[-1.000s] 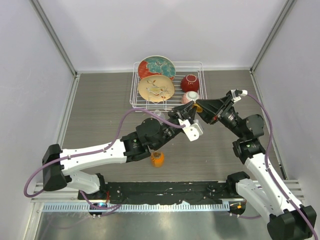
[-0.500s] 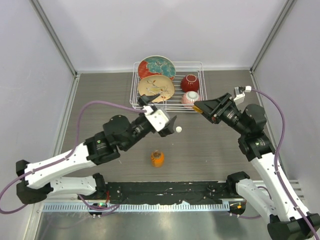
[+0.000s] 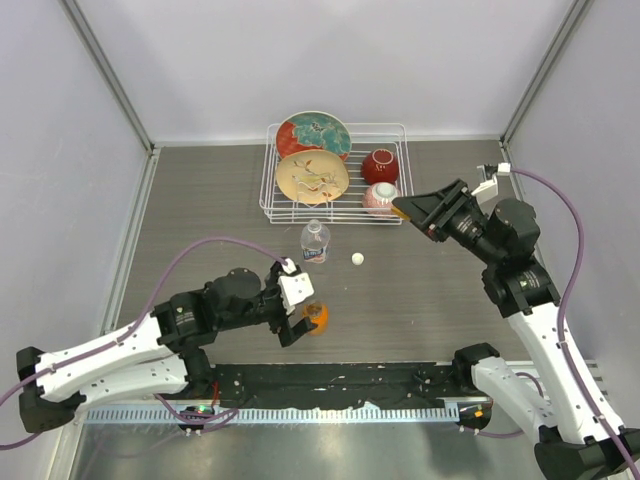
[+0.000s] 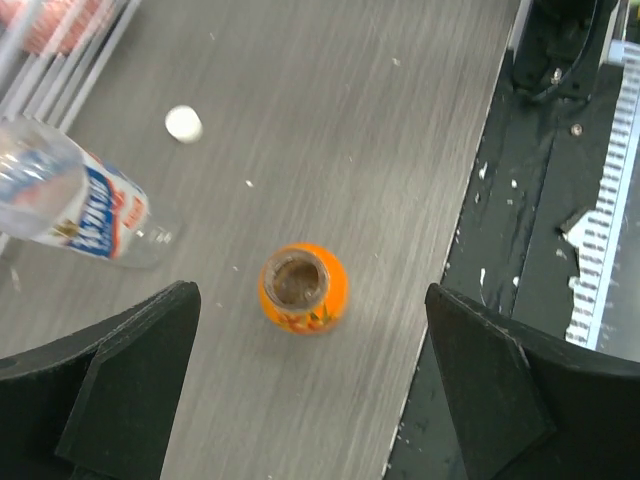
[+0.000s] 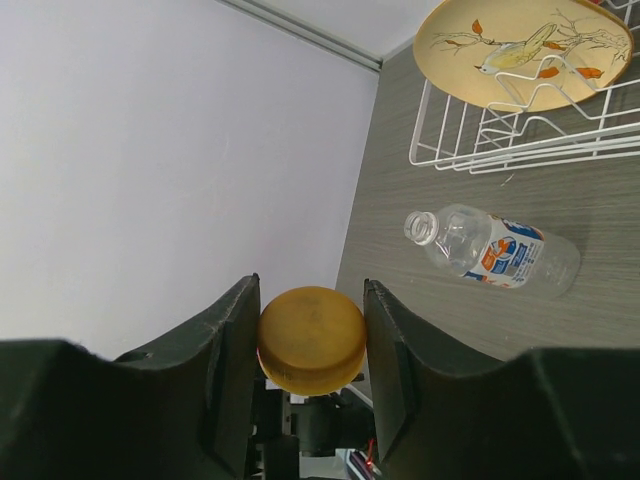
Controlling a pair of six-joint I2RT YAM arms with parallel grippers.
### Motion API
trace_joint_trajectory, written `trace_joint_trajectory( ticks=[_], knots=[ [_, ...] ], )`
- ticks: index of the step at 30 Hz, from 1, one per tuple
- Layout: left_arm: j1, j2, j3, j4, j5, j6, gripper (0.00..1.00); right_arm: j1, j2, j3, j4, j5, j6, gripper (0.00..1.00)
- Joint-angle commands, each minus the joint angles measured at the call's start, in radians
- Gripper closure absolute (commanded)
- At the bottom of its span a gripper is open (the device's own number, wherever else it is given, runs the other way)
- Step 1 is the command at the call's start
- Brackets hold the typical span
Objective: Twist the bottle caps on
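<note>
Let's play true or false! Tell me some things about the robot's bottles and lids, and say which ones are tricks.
1. The right end effector is pinching the orange cap. True.
2. The white cap is screwed onto the clear bottle. False: it lies on the table beside the bottle, and the bottle's mouth is open.
3. The orange bottle has no cap on it. True.
4. The left end effector is squeezing the orange bottle. False: it is wide open and holds nothing.
5. Two bowls sit in the wire rack. True.
</note>
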Motion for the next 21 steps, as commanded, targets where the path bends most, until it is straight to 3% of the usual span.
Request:
trace_joint_trajectory(
  ticks=[1, 12, 19, 21],
  knots=[
    [0.003, -0.013, -0.077, 0.107, 0.037, -0.080, 0.00, 0.003, -0.016, 0.058, -0.005, 0.017, -0.052, 0.84],
    [0.042, 0.093, -0.240, 0.366, -0.085, -0.089, 0.00, 0.005, -0.044, 0.102, -0.038, 0.028, -0.102, 0.84],
    [0.119, 0.196, -0.237, 0.422, 0.014, -0.132, 0.02, 0.003, -0.056, 0.101, -0.046, 0.022, -0.113, 0.84],
    [0.124, 0.206, -0.244, 0.423, 0.037, -0.134, 0.07, 0.005, -0.054, 0.099, -0.046, 0.014, -0.113, 0.84]
  ],
)
